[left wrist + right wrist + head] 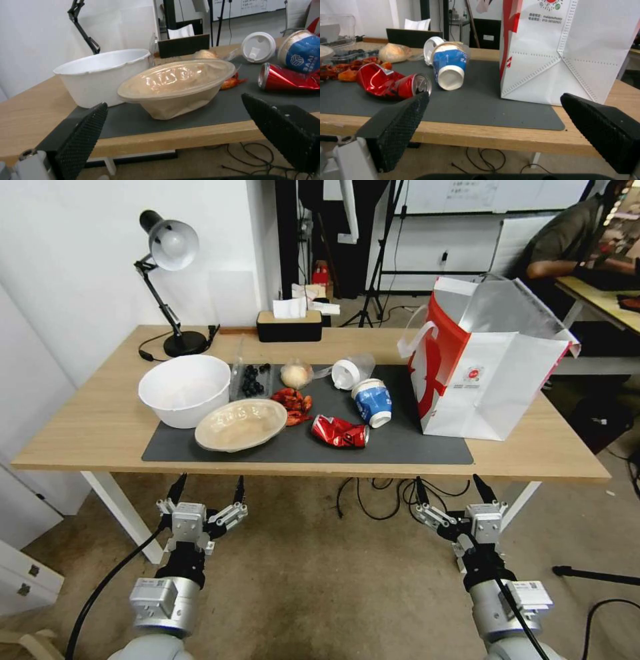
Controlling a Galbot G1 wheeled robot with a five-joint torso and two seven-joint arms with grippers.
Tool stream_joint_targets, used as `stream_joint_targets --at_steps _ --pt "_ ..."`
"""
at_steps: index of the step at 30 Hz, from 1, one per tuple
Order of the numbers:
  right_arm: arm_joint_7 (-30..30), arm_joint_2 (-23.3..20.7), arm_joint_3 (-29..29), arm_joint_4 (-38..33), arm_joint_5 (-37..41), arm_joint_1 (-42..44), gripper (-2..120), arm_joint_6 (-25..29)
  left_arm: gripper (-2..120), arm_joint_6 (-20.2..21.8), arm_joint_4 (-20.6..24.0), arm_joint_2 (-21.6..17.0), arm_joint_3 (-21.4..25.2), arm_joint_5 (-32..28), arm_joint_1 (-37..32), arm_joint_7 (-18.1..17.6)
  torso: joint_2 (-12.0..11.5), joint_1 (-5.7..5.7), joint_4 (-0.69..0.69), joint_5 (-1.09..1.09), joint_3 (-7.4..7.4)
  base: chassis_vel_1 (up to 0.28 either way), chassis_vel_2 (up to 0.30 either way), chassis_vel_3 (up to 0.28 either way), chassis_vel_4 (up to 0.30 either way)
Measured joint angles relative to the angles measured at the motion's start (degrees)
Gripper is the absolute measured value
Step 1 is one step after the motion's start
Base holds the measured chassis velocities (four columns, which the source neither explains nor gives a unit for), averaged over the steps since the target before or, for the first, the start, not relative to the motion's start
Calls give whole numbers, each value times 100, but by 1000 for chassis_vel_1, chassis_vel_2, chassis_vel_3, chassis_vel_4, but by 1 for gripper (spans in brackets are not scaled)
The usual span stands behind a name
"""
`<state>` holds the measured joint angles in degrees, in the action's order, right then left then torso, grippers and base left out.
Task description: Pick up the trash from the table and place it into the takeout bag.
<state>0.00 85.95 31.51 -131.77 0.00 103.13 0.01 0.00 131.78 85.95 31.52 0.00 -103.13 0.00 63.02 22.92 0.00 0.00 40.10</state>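
Right, we see both arms low in the frame, below the table (pixel 93 440) edge: left end effector (pixel 207 499) lower left, right end effector (pixel 450 492) lower right, each released and empty. All the trash waits on the dark grey mat (pixel 400 447) mid-frame: shallow beige bowl (pixel 241 424), crushed red can (pixel 339 432), blue-and-white paper cup (pixel 372 402) on its side, clear lidded cup (pixel 351 371) behind it, wrapped yellowish lump (pixel 296 375). At upper right the takeout bag (pixel 493 380) stands open. We reckon nothing's begun; the can looks the handy first pick for the right arm, so come down over it, clamp across its flattened middle, and lift well clear of the bag's rim before letting go
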Motion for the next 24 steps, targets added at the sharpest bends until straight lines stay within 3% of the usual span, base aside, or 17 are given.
stream_joint_targets --at_steps 20,22,24 --pt "0 -6 -9 5 12 -24 100 -13 100 8 -7 2 -5 -3 12 -8 0 0 0 0 0 0 0 0 0" --pt "-2 -45 -62 84 79 -136 100 -99 100 133 -64 55 -49 -72 118 -92 1 0 -1 0 0 0 0 0 0" --pt "-36 -152 -240 309 260 -460 100 -348 100 516 -241 218 -210 -290 436 -333 0 -1 0 1 0 0 0 0 0"
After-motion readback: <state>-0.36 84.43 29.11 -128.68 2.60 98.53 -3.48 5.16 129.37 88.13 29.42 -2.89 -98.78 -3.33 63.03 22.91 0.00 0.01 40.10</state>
